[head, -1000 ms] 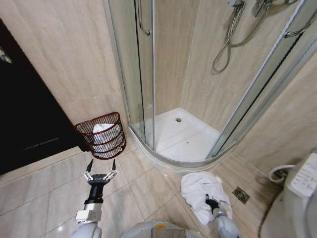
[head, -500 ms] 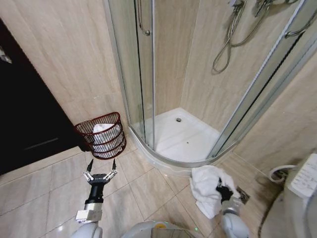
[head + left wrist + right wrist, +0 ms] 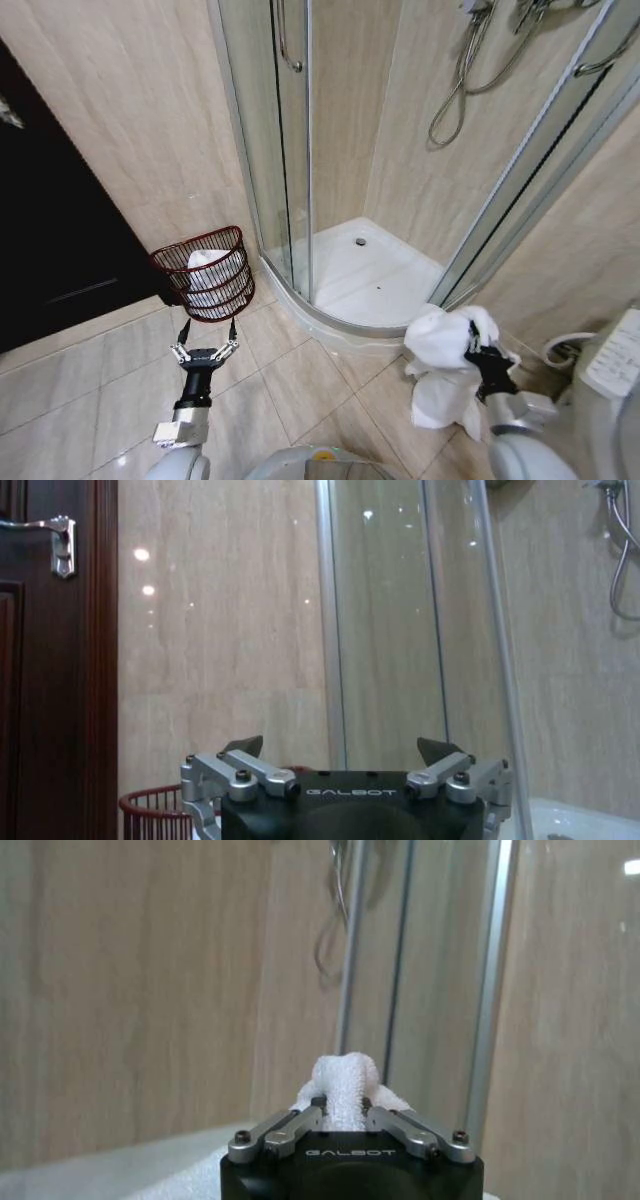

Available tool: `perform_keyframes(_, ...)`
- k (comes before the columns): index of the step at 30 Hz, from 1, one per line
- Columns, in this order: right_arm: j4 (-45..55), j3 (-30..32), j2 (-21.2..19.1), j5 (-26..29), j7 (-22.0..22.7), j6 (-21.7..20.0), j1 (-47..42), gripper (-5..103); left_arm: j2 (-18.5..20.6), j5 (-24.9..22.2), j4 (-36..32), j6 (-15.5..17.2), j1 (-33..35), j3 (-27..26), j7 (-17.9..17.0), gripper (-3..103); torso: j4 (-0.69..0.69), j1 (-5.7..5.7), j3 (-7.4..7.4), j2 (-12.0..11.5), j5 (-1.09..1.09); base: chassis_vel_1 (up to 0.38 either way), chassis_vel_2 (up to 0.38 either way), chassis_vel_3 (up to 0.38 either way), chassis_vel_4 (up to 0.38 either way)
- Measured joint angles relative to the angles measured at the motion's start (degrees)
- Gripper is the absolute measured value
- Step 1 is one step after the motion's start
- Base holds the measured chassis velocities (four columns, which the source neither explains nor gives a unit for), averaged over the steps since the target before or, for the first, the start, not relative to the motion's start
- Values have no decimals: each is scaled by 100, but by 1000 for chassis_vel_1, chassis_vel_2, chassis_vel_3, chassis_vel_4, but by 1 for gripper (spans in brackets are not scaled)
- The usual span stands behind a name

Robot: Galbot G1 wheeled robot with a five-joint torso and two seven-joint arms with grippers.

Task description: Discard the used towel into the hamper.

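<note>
Hamper (image 3: 206, 270) sits on the tiled floor (image 3: 90, 380) at the left, against the beige wall beside the dark door (image 3: 50, 220), in the same spot as a second ago; a white cloth lies inside it, plainly visible. In the left wrist view only its rim shows, the rest cut off by the gripper body.

Left gripper (image 3: 204, 350) hangs low over the floor just in front of the hamper, fingers spread apart and empty, unchanged from the earlier frames.

Shower enclosure (image 3: 300, 150) with its glass door and white tray (image 3: 365, 265) stands at centre, unaltered.

Towel (image 3: 445, 360) is the item that has changed: a second ago it lay spread on the floor near the tray's curved edge; it is now lifted clear, bunched and hanging at the right, well apart from the hamper. Right gripper (image 3: 483, 357) has risen and shifted rightward with it, fingers clamped on a fold of the towel, as the right wrist view confirms. The bunched cloth hides part of the gripper in the head view. The floor drain seen earlier is now covered by the towel and arm.
</note>
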Motion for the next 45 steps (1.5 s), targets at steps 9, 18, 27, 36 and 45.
perform_keyframes(9,773,-47,42,-239,-33,-337,1,8,90,-97,-52,65,27,-37,4,100,0,0,1,1,1,0,0,0,0)
perform_keyframes(18,896,-313,-64,-416,189,-451,328,8,118,-67,13,-209,-19,-41,1,100,2,1,2,2,-1,60,55,41,61)
perform_keyframes(27,814,-706,-155,-520,460,-449,491,8,112,-61,-7,-166,-14,-15,15,100,-1,1,2,2,1,39,36,-57,-55)
perform_keyframes(36,655,-1146,-180,-814,483,-284,602,8,121,-23,-10,-40,-23,-131,154,100,-1,1,2,2,-1,168,165,-155,-154)
perform_keyframes(45,652,-1383,-210,-905,485,-300,637,8,107,-25,15,-39,-17,-137,156,100,0,2,3,3,0,187,200,-105,-106)
